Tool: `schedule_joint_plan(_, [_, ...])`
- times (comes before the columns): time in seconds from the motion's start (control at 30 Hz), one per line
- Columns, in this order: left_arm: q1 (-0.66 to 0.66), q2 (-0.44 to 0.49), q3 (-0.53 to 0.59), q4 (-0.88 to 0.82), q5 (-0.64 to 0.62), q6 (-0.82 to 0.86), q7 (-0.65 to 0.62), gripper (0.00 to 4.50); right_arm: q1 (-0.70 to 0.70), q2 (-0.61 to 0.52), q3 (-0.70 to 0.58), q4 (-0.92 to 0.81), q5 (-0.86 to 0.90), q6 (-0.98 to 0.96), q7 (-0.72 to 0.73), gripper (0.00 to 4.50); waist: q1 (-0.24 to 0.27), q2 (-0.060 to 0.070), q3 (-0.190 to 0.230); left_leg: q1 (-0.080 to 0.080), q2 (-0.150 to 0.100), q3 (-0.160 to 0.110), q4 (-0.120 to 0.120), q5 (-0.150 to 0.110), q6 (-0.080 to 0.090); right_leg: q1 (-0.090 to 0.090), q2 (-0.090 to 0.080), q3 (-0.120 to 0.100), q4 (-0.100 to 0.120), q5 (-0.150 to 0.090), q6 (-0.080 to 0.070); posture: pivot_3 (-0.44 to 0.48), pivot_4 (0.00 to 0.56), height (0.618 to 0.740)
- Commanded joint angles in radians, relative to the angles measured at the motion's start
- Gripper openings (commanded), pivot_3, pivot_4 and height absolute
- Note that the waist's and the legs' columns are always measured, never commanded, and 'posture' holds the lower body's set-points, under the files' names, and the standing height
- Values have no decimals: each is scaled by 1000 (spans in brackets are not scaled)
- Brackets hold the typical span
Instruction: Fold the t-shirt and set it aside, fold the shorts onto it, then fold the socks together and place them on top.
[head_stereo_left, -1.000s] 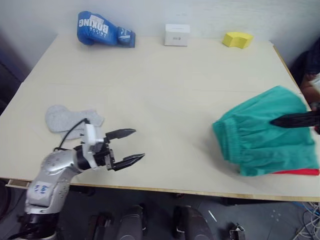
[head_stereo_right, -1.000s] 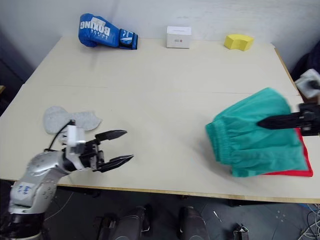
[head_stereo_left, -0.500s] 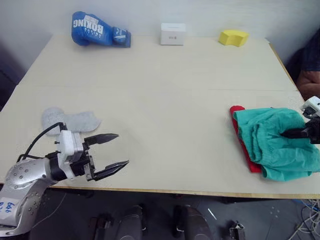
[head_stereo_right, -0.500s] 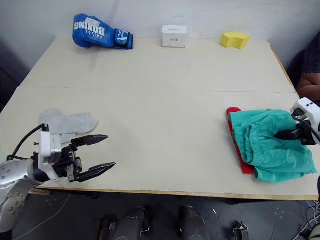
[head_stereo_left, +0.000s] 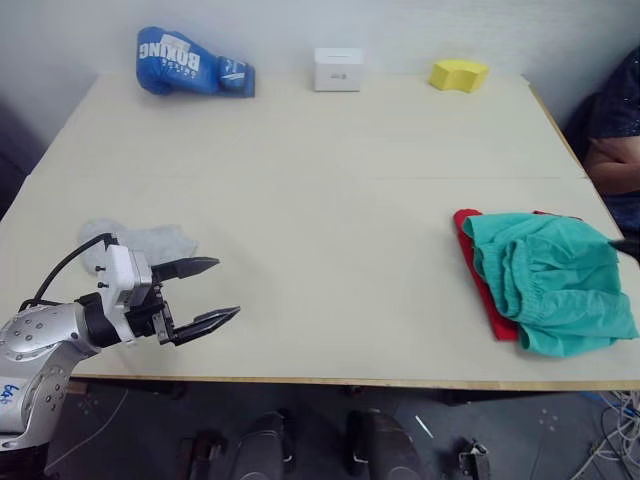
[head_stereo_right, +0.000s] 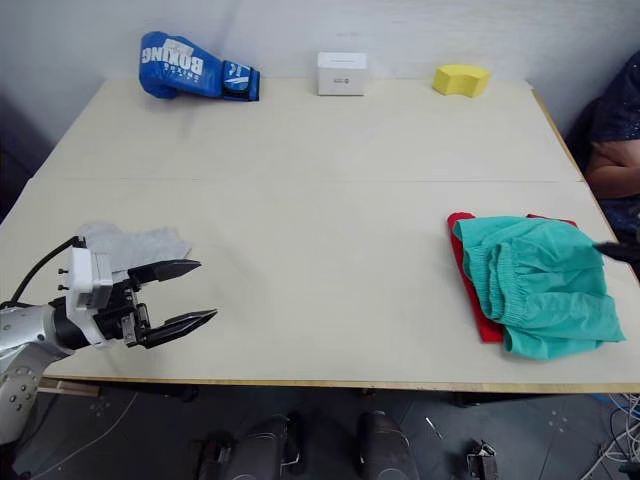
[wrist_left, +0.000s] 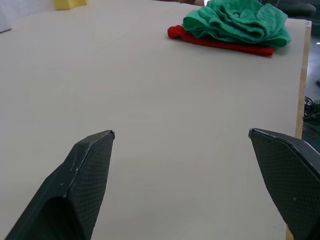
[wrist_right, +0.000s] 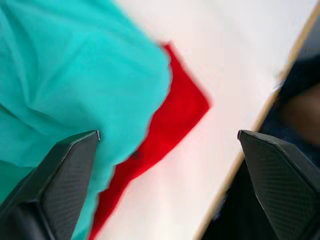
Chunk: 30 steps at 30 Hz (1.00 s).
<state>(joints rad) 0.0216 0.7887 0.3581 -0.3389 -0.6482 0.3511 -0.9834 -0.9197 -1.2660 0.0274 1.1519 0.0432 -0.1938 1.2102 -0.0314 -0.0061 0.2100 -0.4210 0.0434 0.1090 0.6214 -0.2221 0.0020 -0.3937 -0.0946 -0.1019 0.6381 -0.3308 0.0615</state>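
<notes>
Our left arm reaches in from the near left corner, forearm roughly level, with a black cable looping off the wrist. The left end effector (head_stereo_left: 205, 293) has its two black fingers spread wide, tips pointing toward our right. Our right end effector (wrist_right: 167, 137) is spread wide too, fingers well apart in the right wrist view.

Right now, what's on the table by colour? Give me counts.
Red: 1, t-shirt
Teal: 1, shorts
Grey: 1, socks bundle
Blue: 1, boxing glove
White: 1, box
Yellow: 1, block
Total: 6
</notes>
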Motion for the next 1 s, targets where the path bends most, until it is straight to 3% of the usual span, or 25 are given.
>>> schedule_joint_plan(0.03, [-9,0,7,54,36,-35,-3,4500,165,8,-150,-222,149,-45,63,4417,-1,-1,0,1,2,2,1,0,-1,0,1,0,1,0,-1,0,150,740])
schedule_joint_plan(0.13, [-3,4,27,95,76,-73,7,4500,416,65,-268,-509,273,12,83,4417,3,-3,-1,2,4,2,1,0,-1,1,2,1,3,0,-1,0,150,740])
schedule_joint_plan(0.23, [15,-8,76,156,110,-127,32,4500,625,209,-340,-862,436,143,27,4417,5,-3,-1,2,4,2,3,0,0,0,2,2,6,0,-1,0,150,740])
schedule_joint_plan(0.37, [111,37,232,357,196,-289,14,4500,776,443,-315,-1154,504,111,-56,4417,1,-4,-2,3,5,2,1,-3,4,-1,2,6,7,0,-1,0,150,740])
schedule_joint_plan(0.57, [315,20,492,527,201,-330,77,4500,869,664,-208,-1274,478,-45,-30,4417,3,-8,-4,3,6,3,0,-7,4,-1,1,6,5,-1,-4,0,150,740])
schedule_joint_plan(0.7, [446,8,588,561,221,-260,155,4500,848,748,-165,-1304,442,-55,-115,4417,4,-10,-5,3,4,3,1,-11,2,-1,-2,8,5,-1,-4,0,150,740])
schedule_joint_plan(0.87, [520,9,652,544,207,-140,222,4500,829,766,-113,-1352,418,-49,-135,4417,4,-16,-9,4,6,1,-1,-11,1,-1,-2,7,4,-2,-8,0,150,740])
schedule_joint_plan(1.0, [493,-11,652,397,130,-126,183,4500,796,746,-105,-1341,416,-36,-126,4417,6,-20,-12,5,5,1,-6,-11,0,0,-3,7,-1,-2,-9,0,150,740])
